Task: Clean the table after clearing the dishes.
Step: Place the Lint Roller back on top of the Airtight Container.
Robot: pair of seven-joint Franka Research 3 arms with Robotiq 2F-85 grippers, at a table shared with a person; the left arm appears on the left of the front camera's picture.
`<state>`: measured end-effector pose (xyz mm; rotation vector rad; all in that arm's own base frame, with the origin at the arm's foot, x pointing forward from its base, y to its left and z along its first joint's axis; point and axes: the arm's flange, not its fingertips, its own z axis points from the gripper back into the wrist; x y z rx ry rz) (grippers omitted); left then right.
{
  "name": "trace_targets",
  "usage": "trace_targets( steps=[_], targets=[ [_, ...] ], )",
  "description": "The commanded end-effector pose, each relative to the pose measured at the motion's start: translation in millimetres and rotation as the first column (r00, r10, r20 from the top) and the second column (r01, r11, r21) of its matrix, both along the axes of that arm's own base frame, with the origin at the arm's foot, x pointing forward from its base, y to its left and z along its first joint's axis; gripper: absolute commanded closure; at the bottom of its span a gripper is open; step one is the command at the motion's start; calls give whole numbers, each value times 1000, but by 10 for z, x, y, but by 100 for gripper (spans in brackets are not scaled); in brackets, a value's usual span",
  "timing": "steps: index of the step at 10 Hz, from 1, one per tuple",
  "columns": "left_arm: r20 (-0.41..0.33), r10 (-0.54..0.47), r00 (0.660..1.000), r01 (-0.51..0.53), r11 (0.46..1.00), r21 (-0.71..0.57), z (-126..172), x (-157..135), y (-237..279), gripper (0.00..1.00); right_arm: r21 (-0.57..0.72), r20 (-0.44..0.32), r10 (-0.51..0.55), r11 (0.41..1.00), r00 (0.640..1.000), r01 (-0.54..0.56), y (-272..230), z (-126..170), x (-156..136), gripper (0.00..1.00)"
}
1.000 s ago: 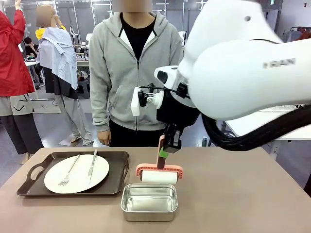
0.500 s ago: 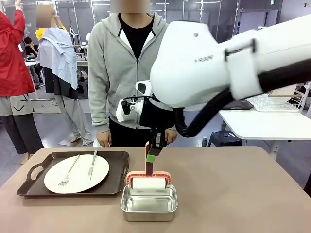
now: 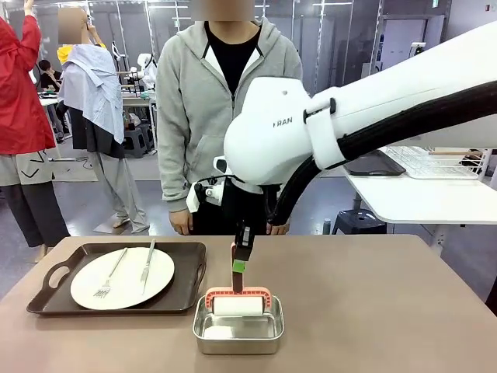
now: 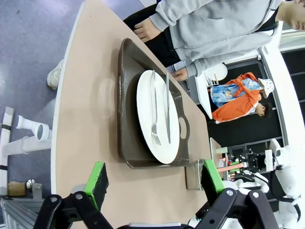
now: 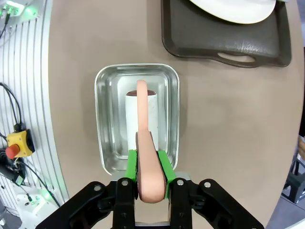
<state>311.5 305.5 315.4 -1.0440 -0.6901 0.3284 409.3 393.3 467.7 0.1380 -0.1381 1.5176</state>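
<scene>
Now the right jaws clamp the handle of the pink roller (image 3: pixel 238 303), its roll inside the steel pan (image 3: pixel 237 339) at lower centre. The left jaws stand wide.

Table (image 3: pixel 373 311) taupe; tray (image 3: pixel 190 272) dark brown; plate (image 3: pixel 128 291) white; roller handle (image 5: pixel 141 109) salmon-pink; pan (image 3: pixel 237 342) silver.

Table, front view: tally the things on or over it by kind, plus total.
tray: 1
plate: 1
fork: 1
knife: 1
steel pan: 1
roller: 1
Total: 6
</scene>
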Motion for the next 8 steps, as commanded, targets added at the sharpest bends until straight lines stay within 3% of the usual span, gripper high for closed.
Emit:
trace_targets(
  steps=[1, 5, 8],
  targets=[
    [-3, -2, 1000, 2, 1000, 3, -2, -35, 15, 0, 1, 14, 1, 1000, 1000, -1, 103, -135, 137, 78],
    [-3, -2, 1000, 2, 1000, 3, -2, -35, 15, 0, 8, 12, -8, 1000, 1000, 8, 139, -516, 413, 78],
    [-3, -2, 1000, 2, 1000, 3, -2, -35, 15, 0, 17, 28, -8, 1000, 1000, 7, 107, -552, 535, 74]
  ],
)
